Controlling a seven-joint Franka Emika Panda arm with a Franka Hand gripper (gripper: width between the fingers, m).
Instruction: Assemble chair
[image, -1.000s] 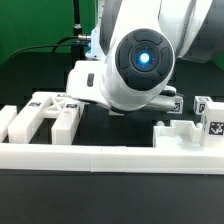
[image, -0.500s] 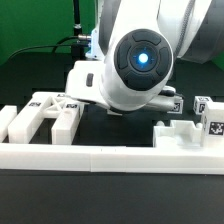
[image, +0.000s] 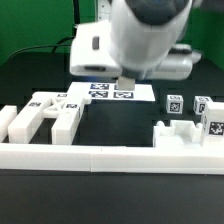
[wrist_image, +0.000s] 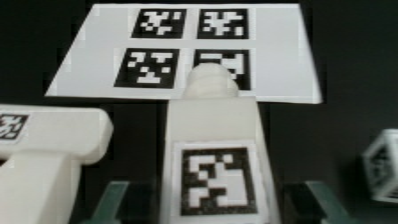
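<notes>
The chair kit lies as loose white tagged parts on the black table. In the wrist view a long white bar (wrist_image: 217, 150) with a tag on its near end lies lengthwise between my fingers (wrist_image: 128, 200). My gripper (wrist_image: 217, 205) is partly closed and holds this bar. In the exterior view the gripper (image: 125, 88) hangs over the marker board's front edge. A group of blocky legs (image: 48, 112) sits at that view's left. Small tagged blocks (image: 200, 106) and a bracket-like part (image: 178, 134) sit at its right.
The marker board (image: 110, 91) lies behind the parts and also shows in the wrist view (wrist_image: 187, 50). The long low white border rail (image: 110, 158) runs along the front. Another white part (wrist_image: 45, 150) lies beside the bar, and a tagged block (wrist_image: 384, 160) lies on its other side.
The arm has lifted and drawn back. The big round wrist joint that filled the exterior view has moved up, and the marker board shows.
</notes>
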